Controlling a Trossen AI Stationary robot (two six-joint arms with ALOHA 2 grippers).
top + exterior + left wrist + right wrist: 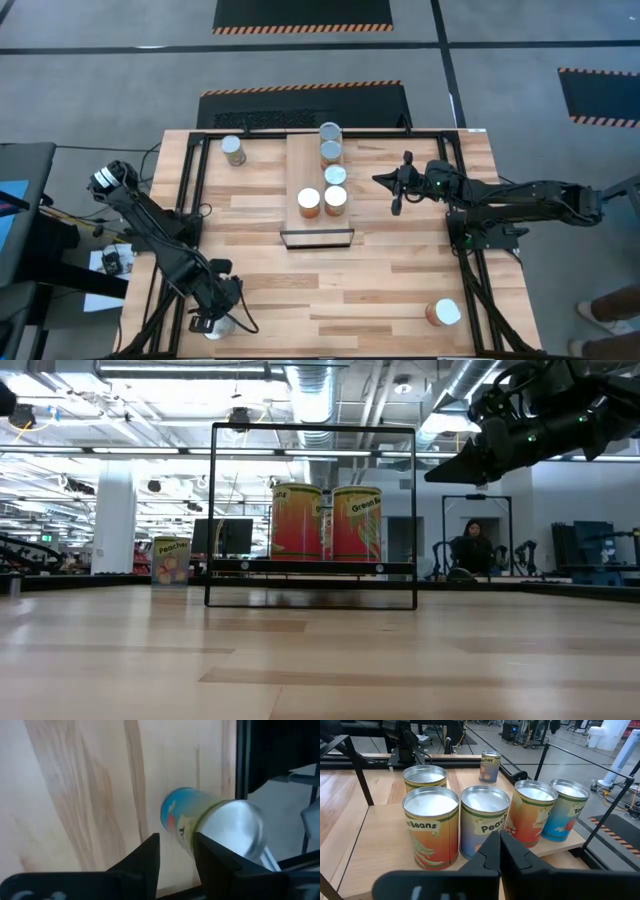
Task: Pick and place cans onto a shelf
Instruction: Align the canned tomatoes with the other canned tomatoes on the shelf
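Light-wood planking forms the shelf [300, 165], which I see from above standing at the middle of the table [380, 280], far half, inside a dark frame. Five cans stand on it: two [330, 132] in line toward the far end, one [335, 175] below them, and a pair [309, 203] side by side near the front edge. My right wrist view shows the same five [431, 827] close together, tops silvery, labels orange, tan and blue. My right gripper [396, 188] hovers just beside the shelf on its right side, raised above the table in the low view [470, 465]; its fingers [512, 852] are pressed together and carry nothing. A sixth can [233, 150] stands apart near the table's far left corner, and a seventh [443, 313] near the front right corner. My left gripper [207, 322] sits at the front left edge of the table; in its wrist view a blue-labelled can [210, 827] lies just beyond the parted fingers [142, 857], which have hold of nothing, the can offset toward one fingertip rather than between the two.
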